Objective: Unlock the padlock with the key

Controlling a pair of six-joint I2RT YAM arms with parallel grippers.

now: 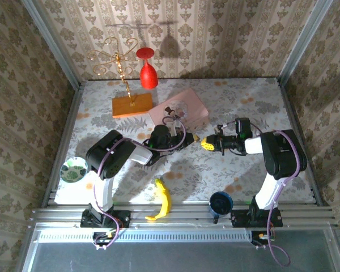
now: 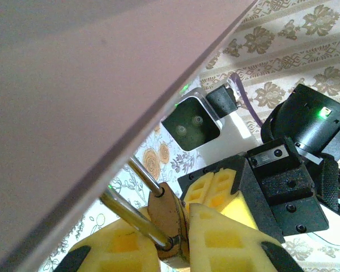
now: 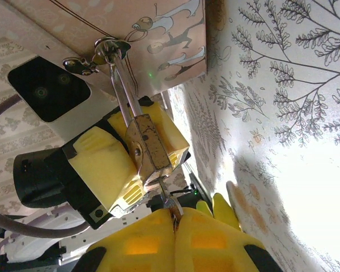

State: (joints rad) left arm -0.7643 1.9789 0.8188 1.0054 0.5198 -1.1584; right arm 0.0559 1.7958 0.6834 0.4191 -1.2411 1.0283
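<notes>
1. The bench (image 1: 238, 170) has a leaf-patterned cover.
2. The pink box (image 1: 184, 107) lies mid-bench toward the far side, and both hands meet just off its near edge.
3. My left hand (image 2: 173, 249) is closed almost fully, clamped on the padlock's body.
4. My right hand (image 3: 175, 232) is pinched tight on the key.
5. The padlock (image 3: 149, 148) sits between the hands, its shackle threaded through the box's clasp.
6. The key (image 3: 169, 199) meets the padlock's base; I cannot tell how deep it goes.
</notes>
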